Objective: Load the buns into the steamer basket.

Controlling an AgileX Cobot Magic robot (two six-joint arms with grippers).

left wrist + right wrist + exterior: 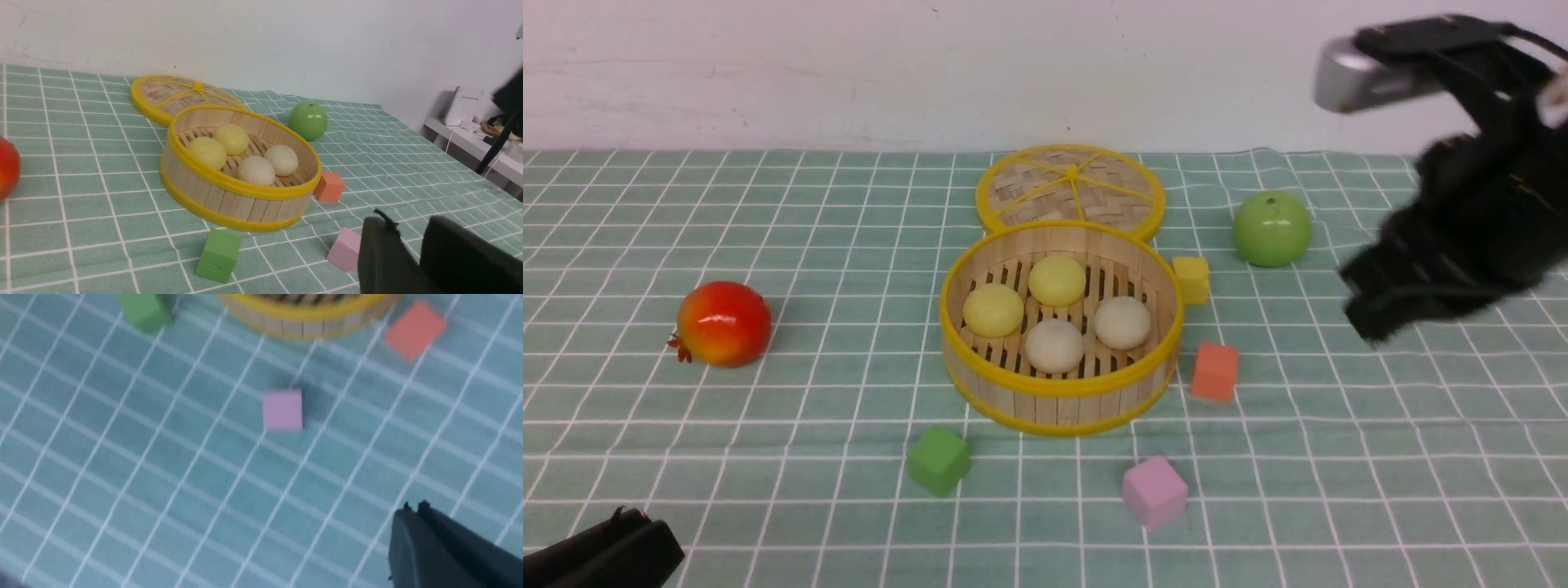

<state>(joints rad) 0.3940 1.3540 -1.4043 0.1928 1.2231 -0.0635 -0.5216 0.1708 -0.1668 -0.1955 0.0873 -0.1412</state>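
The steamer basket (1058, 400) stands mid-table with several buns on its slatted floor: two pale yellow buns (1057, 280) (993, 309) and two beige buns (1054, 345) (1122, 322). The left wrist view shows the same basket (229, 202) and buns (256, 170). My right gripper (1364, 318) hangs blurred above the table, to the right of the basket. It is shut and empty, its tips (413, 507) together over bare cloth. My left gripper (645, 535) hangs well above the table at the near left corner. It (408, 228) is open with nothing between its fingers.
The flat woven lid (1070, 189) leans behind the basket. A green apple (1272, 229) lies at the back right and a red pomegranate (723, 323) at the left. Yellow (1192, 278), orange (1214, 371), green (938, 460) and pink (1154, 492) cubes ring the basket.
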